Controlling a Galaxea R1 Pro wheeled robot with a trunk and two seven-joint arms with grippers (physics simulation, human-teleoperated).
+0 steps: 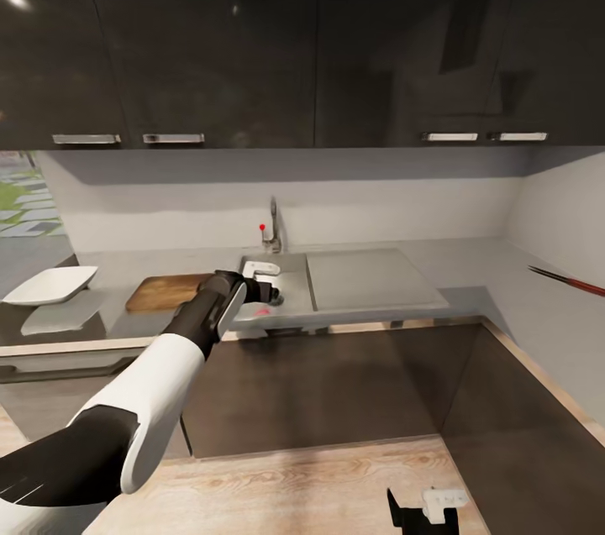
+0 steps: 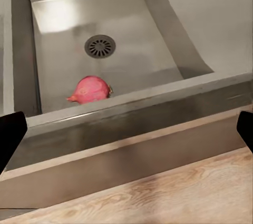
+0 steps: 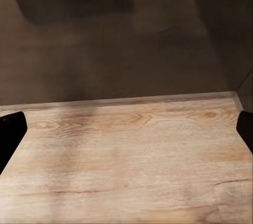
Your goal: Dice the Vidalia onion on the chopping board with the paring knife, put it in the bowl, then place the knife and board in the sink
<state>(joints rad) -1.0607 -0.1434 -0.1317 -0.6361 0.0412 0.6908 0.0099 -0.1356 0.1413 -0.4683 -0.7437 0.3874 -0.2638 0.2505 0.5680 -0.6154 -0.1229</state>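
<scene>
Head view, from left to right: the bowl (image 1: 52, 285) sits at the left edge of the frame on the countertop (image 1: 496, 266), the chopping board (image 1: 168, 291) lies just right of it, and your left gripper (image 1: 267, 290) reaches over the front rim of the sink (image 1: 294, 266) at the centre. The paring knife (image 1: 567, 280) lies far at the right edge, well apart from everything else.

Left wrist view gives you the relation that matters. The Vidalia onion (image 2: 89, 89) lies on the basin floor, close behind the front wall, between that wall and the drain (image 2: 100, 46). It is ahead of the left gripper (image 2: 126, 129) and below it, a little toward the left side of the frame. The two fingertips (image 2: 10, 134) stand wide apart at the frame edges, with nothing between them, so this hand is released and empty.

The left arm is clearly the nearer one. The right gripper (image 1: 424, 510) hangs low at the bottom of the head view over the wooden floor (image 3: 126, 150), also spread and empty.

I judge you must go forward over the rim and then down to the onion.
</scene>
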